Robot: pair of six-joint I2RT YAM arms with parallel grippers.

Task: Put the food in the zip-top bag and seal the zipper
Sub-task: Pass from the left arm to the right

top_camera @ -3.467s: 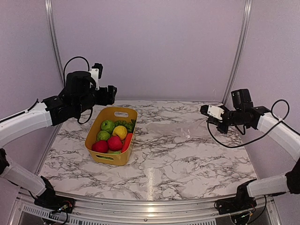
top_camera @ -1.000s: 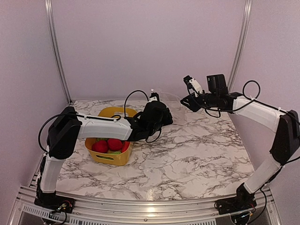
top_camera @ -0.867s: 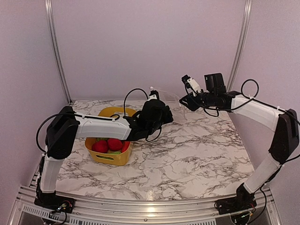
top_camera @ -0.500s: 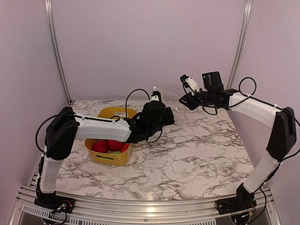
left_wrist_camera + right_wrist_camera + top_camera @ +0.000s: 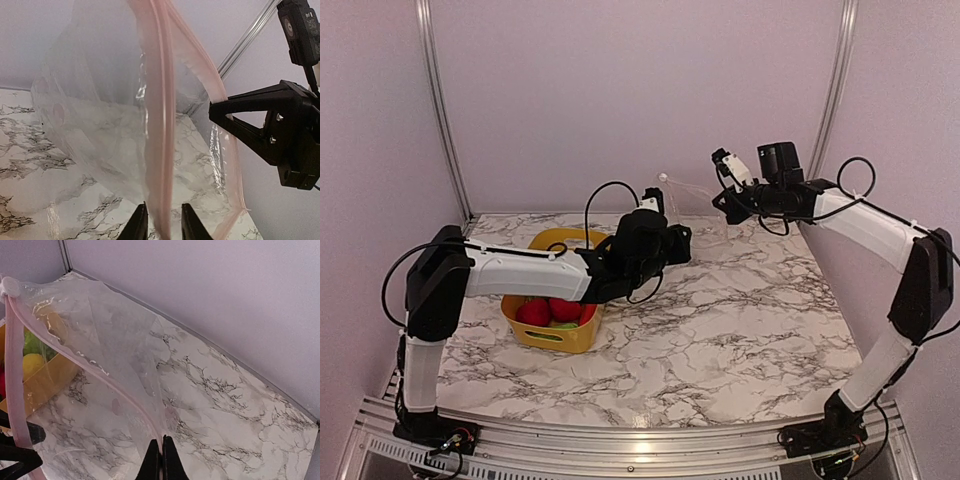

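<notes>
The clear zip-top bag (image 5: pixel 692 203) hangs in the air over the back of the table, its mouth open toward my left wrist camera. Its pale pink zipper (image 5: pixel 161 100) runs down between my left gripper's (image 5: pixel 161 214) parted fingers, which do not pinch it. My right gripper (image 5: pixel 161 444) is shut on the far end of the zipper strip (image 5: pixel 102 374) and holds the bag up; from the left wrist it appears as a black wedge (image 5: pixel 215 109). The food (image 5: pixel 551 309), red, yellow and green toy pieces, lies in the yellow bin (image 5: pixel 560 338), partly under my left arm.
The yellow bin (image 5: pixel 56 381) stands at the table's left, in front of and below the hanging bag. The marble tabletop (image 5: pixel 740 330) stretches out in front of and to the right of it. Purple walls and metal corner posts (image 5: pixel 832 100) close in the back.
My left gripper has partly closed loosely around the zipper strip. My right gripper holds the bag's edge and has moved slightly up and to the left.
</notes>
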